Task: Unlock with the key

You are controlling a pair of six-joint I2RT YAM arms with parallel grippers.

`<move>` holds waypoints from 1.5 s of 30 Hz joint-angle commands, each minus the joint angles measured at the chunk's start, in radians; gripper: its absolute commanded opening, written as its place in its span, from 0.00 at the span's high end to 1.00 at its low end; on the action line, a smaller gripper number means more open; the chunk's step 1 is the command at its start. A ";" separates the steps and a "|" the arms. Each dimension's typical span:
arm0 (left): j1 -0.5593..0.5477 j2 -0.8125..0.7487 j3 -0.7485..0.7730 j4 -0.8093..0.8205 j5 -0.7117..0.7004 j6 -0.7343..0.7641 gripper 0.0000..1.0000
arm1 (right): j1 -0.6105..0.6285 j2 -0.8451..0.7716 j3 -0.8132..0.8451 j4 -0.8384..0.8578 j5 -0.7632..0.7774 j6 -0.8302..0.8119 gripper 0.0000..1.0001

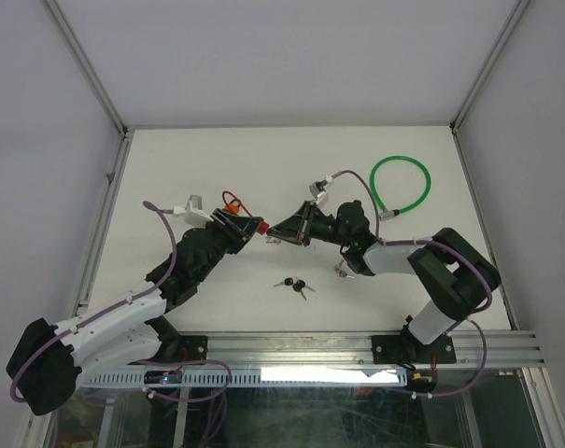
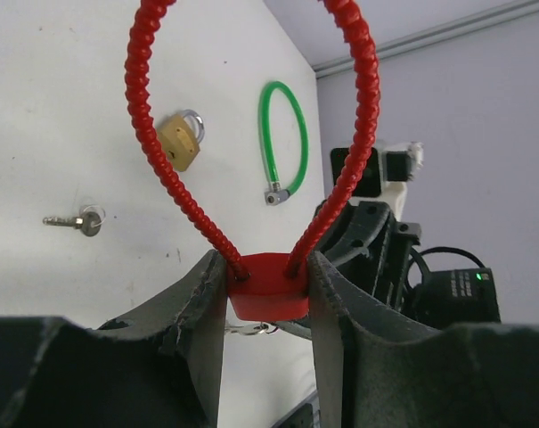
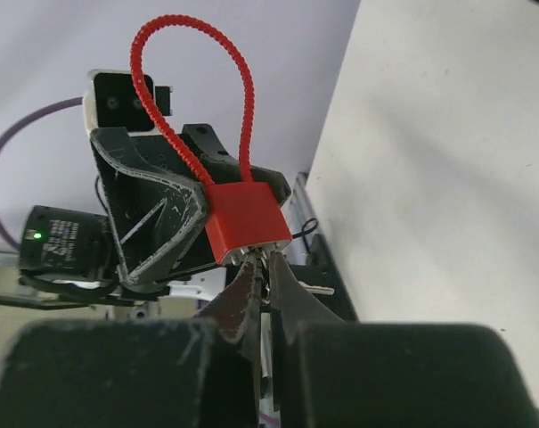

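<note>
The red padlock (image 3: 247,221) has a ribbed red cable shackle (image 2: 153,134) that loops away from its body. My left gripper (image 2: 267,275) is shut on the padlock body (image 2: 269,290), one finger on each side, and holds it above the table. My right gripper (image 3: 267,267) is shut on a small silver key (image 3: 260,257). The key's tip sits at the padlock's bottom face; how far it is in, I cannot tell. In the top view the left gripper (image 1: 247,227) and the right gripper (image 1: 275,233) meet tip to tip over the middle of the table, with the padlock (image 1: 260,227) between them.
A green cable lock (image 1: 401,184) lies at the back right. A brass padlock (image 2: 180,141) and a loose key on a ring (image 2: 73,221) lie on the table. Three black-headed keys (image 1: 294,284) lie in front of the grippers. Frame posts stand at the table's back corners.
</note>
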 commanded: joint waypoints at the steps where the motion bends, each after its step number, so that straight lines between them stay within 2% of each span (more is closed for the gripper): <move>1: -0.064 -0.073 -0.034 0.222 0.214 0.061 1.00 | -0.019 0.039 0.027 0.235 0.007 0.202 1.00; 8: -0.063 -0.123 -0.068 0.285 0.200 0.091 1.00 | -0.025 0.063 0.026 0.251 -0.029 0.272 1.00; 10: -0.061 -0.125 -0.068 0.280 0.189 0.090 1.00 | -0.033 0.054 0.025 0.251 -0.040 0.272 0.97; 22: -0.027 -0.141 -0.048 0.211 0.149 0.060 1.00 | -0.110 -0.064 -0.022 0.165 -0.103 0.141 0.57; 27: -0.015 -0.136 -0.015 0.110 0.113 0.031 1.00 | -0.129 -0.138 -0.027 0.111 -0.165 -0.060 0.46; 31: -0.006 -0.127 0.005 0.056 0.106 0.005 1.00 | -0.124 -0.241 -0.006 -0.126 -0.149 -0.344 0.42; 34: -0.003 -0.111 0.040 -0.014 0.108 -0.018 1.00 | -0.096 -0.322 0.002 -0.273 -0.149 -0.371 0.41; 35: -0.003 -0.106 0.052 -0.032 0.112 -0.020 1.00 | -0.082 -0.345 0.000 -0.302 -0.085 -0.451 0.39; 36: -0.002 -0.101 0.061 -0.047 0.115 -0.025 1.00 | -0.069 -0.367 -0.001 -0.331 -0.027 -0.671 0.34; 37: -0.001 -0.095 0.069 -0.060 0.115 -0.032 1.00 | -0.053 -0.385 -0.001 -0.353 0.003 -0.747 0.34; 40: -0.001 -0.084 0.077 -0.076 0.122 -0.047 1.00 | -0.001 -0.418 0.004 -0.390 0.074 -0.896 0.33; 45: -0.003 -0.064 0.090 -0.076 0.140 -0.053 1.00 | 0.109 -0.420 0.020 -0.405 0.216 -1.048 0.33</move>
